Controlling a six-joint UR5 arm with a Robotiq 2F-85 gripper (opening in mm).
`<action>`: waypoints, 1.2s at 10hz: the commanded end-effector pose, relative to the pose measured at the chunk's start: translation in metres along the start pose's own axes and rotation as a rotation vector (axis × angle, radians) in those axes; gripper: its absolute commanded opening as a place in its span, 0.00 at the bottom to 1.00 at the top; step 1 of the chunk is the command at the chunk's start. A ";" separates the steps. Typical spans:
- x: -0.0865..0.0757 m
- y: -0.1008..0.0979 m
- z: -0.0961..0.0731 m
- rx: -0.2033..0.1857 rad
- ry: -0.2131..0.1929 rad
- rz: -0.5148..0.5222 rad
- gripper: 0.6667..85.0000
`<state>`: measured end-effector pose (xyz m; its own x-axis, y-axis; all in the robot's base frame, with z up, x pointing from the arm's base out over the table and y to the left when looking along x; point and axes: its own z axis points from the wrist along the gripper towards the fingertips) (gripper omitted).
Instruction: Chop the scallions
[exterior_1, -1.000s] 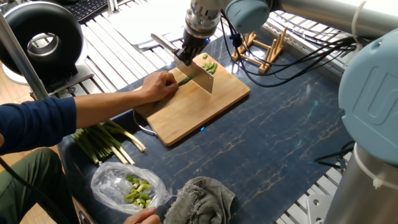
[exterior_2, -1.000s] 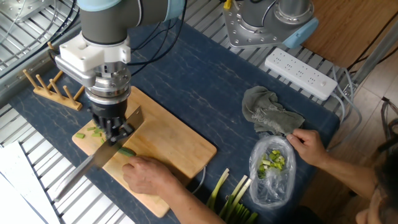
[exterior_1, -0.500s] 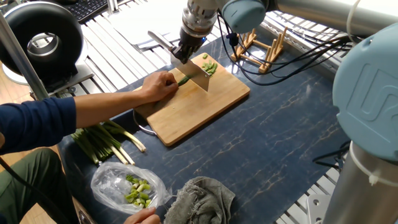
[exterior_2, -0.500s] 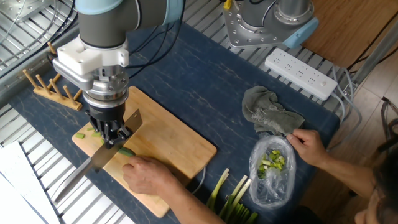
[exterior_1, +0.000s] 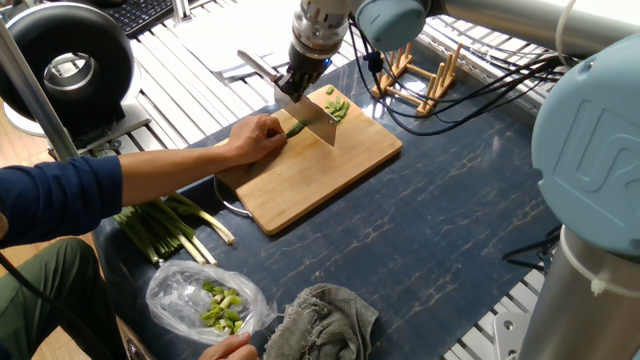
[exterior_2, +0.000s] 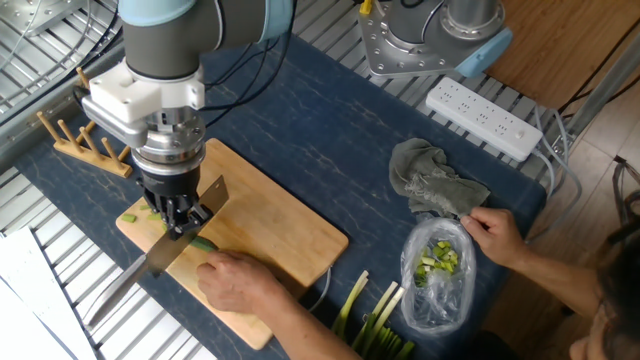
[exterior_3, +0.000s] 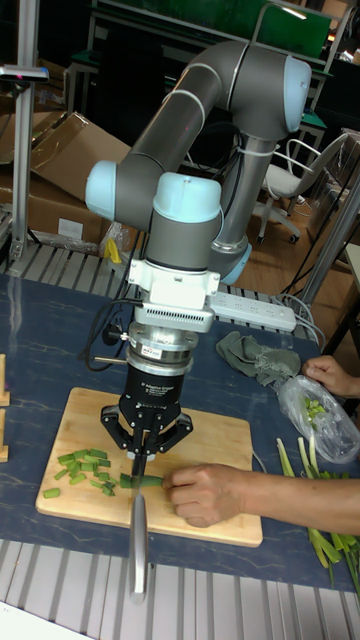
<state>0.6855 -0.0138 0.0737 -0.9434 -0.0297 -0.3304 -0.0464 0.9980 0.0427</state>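
Scallions (exterior_3: 143, 481) on cutting board (exterior_1: 330, 170), uncut end pinned under person's hand (exterior_2: 233, 283). Gripper (exterior_3: 146, 441) clamped on knife (exterior_2: 160, 256), blade edge over stalk just beside fingers. Chopped green bits (exterior_3: 85, 470) piled on board's far side of blade from hand. Thicker stalk bundle (exterior_1: 165, 225) lies on table (exterior_1: 450, 210) nearby.

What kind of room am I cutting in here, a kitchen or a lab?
Most likely a robotics lab or workshop, not a kitchen: stacked brown cardboard boxes behind the arm, a white power strip on the dark blue marbled tabletop, and aluminium slat framing underneath.
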 end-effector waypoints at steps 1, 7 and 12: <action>-0.005 0.000 0.006 0.000 -0.019 0.010 0.01; 0.009 -0.002 -0.010 -0.016 0.008 0.000 0.01; 0.029 0.001 -0.019 -0.007 0.030 -0.008 0.01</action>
<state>0.6631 -0.0161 0.0796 -0.9499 -0.0436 -0.3094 -0.0584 0.9975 0.0389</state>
